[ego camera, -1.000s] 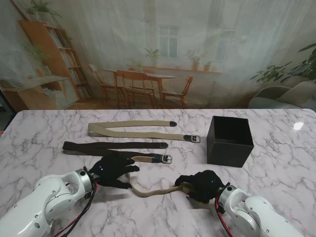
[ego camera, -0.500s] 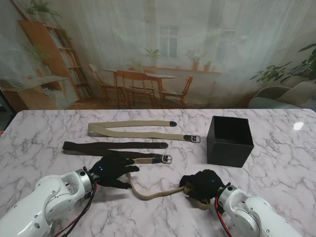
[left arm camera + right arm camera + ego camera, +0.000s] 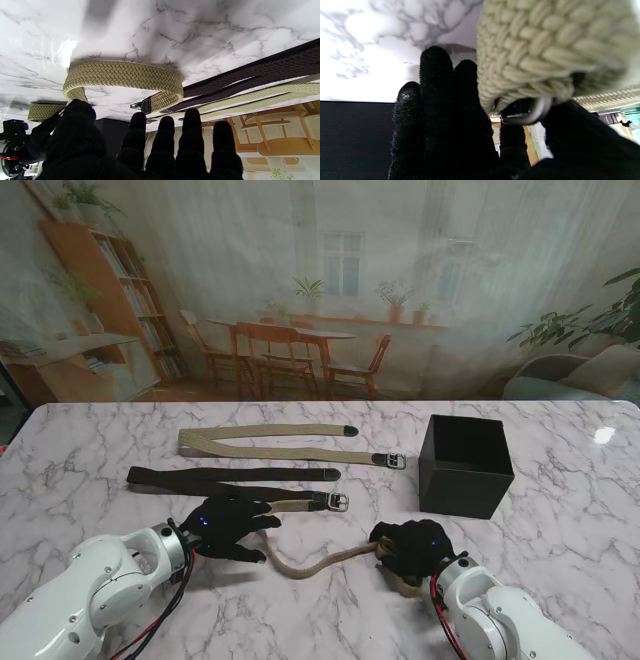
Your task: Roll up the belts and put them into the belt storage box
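Curving across the marble, braided beige belt (image 3: 320, 561) enters right hand (image 3: 412, 548).

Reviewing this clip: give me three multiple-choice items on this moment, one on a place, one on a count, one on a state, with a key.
1. Where does the black storage box stand in the stand view?
A. far left
B. on the right, farther from me than the right robot hand
C. under the left robot hand

2. How many belts show on the marble table?
A. one
B. five
C. three

3. What is the right robot hand doing?
A. closed on the rolled end of the tan belt
B. spread flat and bare
C. inside the box

Key: 1 B, the box sits right of the belts, beyond that hand. 2 C, two tan belts and one dark brown belt. 3 A, the right wrist view shows the woven roll against its fingers.
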Motion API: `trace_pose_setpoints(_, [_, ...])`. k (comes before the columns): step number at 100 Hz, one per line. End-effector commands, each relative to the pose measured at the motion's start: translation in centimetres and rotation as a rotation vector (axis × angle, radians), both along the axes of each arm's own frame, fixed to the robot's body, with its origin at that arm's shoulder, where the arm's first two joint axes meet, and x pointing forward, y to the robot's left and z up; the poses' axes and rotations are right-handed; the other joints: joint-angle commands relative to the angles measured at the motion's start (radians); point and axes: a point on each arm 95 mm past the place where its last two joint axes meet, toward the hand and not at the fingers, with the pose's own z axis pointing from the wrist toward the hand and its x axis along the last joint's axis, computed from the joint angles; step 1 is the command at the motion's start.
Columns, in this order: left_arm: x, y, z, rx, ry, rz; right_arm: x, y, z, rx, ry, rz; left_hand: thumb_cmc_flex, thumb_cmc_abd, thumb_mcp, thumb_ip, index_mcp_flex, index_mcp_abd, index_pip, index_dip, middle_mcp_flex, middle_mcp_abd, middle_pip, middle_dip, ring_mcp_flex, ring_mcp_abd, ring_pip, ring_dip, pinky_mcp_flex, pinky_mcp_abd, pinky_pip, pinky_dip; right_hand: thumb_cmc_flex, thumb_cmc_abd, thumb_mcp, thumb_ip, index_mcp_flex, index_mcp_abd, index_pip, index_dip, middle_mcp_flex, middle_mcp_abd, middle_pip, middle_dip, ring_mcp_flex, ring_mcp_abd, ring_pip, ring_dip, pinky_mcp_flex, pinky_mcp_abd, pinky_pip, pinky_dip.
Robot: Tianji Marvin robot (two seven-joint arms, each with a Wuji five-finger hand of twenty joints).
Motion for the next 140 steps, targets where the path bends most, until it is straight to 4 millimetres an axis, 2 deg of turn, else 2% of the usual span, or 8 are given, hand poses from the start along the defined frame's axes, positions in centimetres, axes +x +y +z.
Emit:
trace_pose_setpoints(1, [-0.1, 0.0, -0.2, 0.009, 0.008, 0.003, -0.6, -0.1, -0.6, -0.027, 0.023, 0.029, 0.004, 0.034, -0.009, -0.021, 0.023, 0.019, 0.007, 0.003, 0.001, 0.010, -0.007, -0.005, 0.002, 0.012, -0.023, -0.008, -0.012, 0.040, -0.026, -0.009, 0.026, 0.054, 0.098, 0.094, -0.018, -0.001, -0.015, 0.070, -0.017, -0.111, -0.028, -0.005, -0.065, -0.076, -0.112, -0.043, -0.037, -0.031, -0.005, -0.003])
trace_pose_setpoints(17, [-0.2, 0.1, -0.2, 0.010, 0.006, 0.006, -0.7, -0.7, -0.3, -0.098, 0.017, 0.140, 0.007, 0.034, -0.010, -0.021, 0.023, 0.019, 0.007, 0.003, 0.001, 0.009, -0.007, -0.005, 0.002, 0.012, -0.022, -0.008, -0.012, 0.038, -0.025, -0.009, -0.044, -0.064, 0.148, 0.095, -0.186, -0.056, -0.085, 0.058, -0.127, -0.155, -0.051, -0.006, -0.145, -0.112, -0.152, -0.051, -0.116, -0.046, -0.041, 0.004])
trace_pose_setpoints(31, [-0.2, 0.2, -0.2, 0.011, 0.004, 0.009, -0.6, -1.1, -0.2, -0.143, -0.010, 0.207, 0.009, 0.034, -0.010, -0.021, 0.021, 0.020, 0.006, 0.002, 0.001, 0.008, -0.007, -0.004, 0.002, 0.012, -0.022, -0.008, -0.013, 0.039, -0.025, -0.009, 0.032, -0.179, 0.186, -0.021, -0.351, -0.093, -0.109, 0.030, -0.145, -0.201, -0.038, 0.010, -0.162, -0.158, -0.160, -0.051, -0.126, -0.078, -0.067, 0.005])
trace_pose_setpoints(48, [-0.2, 0.2, -0.2, 0.012, 0.004, 0.010, -0.3, -1.2, -0.3, -0.171, -0.032, 0.252, 0.009, 0.033, -0.010, -0.021, 0.019, 0.022, 0.005, 0.001, 0.001, 0.009, -0.006, -0.004, 0.004, 0.012, -0.022, -0.008, -0.012, 0.039, -0.024, -0.010, 0.006, -0.266, 0.190, -0.052, -0.381, 0.278, -0.077, -0.001, -0.210, -0.226, 0.005, 0.016, -0.218, -0.185, -0.220, -0.074, -0.132, -0.160, -0.107, -0.017])
trace_pose_setpoints(61, [-0.2, 0.3, -0.2, 0.012, 0.004, 0.011, -0.2, -1.0, -0.4, -0.154, -0.044, 0.239, 0.009, 0.033, -0.010, -0.021, 0.018, 0.021, 0.004, 0.001, 0.003, 0.007, -0.006, -0.004, 0.004, 0.012, -0.021, -0.007, -0.012, 0.039, -0.024, -0.010, 0.041, -0.124, 0.218, -0.034, -0.301, 0.310, -0.049, 0.005, -0.167, -0.212, 0.150, 0.031, -0.181, -0.175, -0.177, -0.066, -0.096, -0.148, -0.082, -0.035])
trace_pose_setpoints(77, [-0.2, 0.3, -0.3, 0.012, 0.005, 0.012, -0.2, -1.0, -0.6, -0.121, -0.034, 0.205, 0.009, 0.033, -0.011, -0.021, 0.019, 0.021, 0.004, 0.001, 0.006, 0.007, -0.005, -0.004, 0.006, 0.012, -0.021, -0.007, -0.012, 0.040, -0.024, -0.010, 0.062, 0.024, 0.190, 0.077, -0.283, 0.150, -0.021, 0.032, -0.103, -0.187, 0.164, 0.035, -0.136, -0.155, -0.119, -0.043, -0.076, -0.115, -0.039, -0.022])
trace_pose_setpoints(108, [-0.2, 0.3, -0.3, 0.012, 0.004, 0.013, -0.3, -0.8, -0.9, -0.087, -0.023, 0.171, 0.009, 0.033, -0.010, -0.021, 0.017, 0.020, 0.004, 0.000, 0.008, 0.007, -0.004, -0.004, 0.006, 0.012, -0.021, -0.007, -0.012, 0.039, -0.024, -0.011, -0.241, 0.062, 0.034, 0.089, -0.303, 0.144, -0.043, 0.028, -0.099, -0.149, 0.097, 0.017, -0.132, -0.107, -0.089, -0.029, -0.099, -0.045, -0.006, 0.013])
trace_pose_setpoints(140, [-0.2, 0.4, -0.3, 0.013, 0.000, 0.013, -0.5, -1.1, -0.8, -0.140, -0.061, 0.168, 0.011, 0.035, -0.010, -0.021, 0.017, 0.022, 0.004, 0.000, 0.006, 0.008, -0.005, -0.004, 0.006, 0.011, -0.021, -0.007, -0.012, 0.039, -0.024, -0.011, -0.369, 0.090, -0.113, 0.092, -0.359, 0.097, -0.108, -0.009, -0.264, -0.136, 0.019, 0.002, -0.249, -0.081, -0.111, -0.042, -0.167, -0.055, -0.017, 0.028])
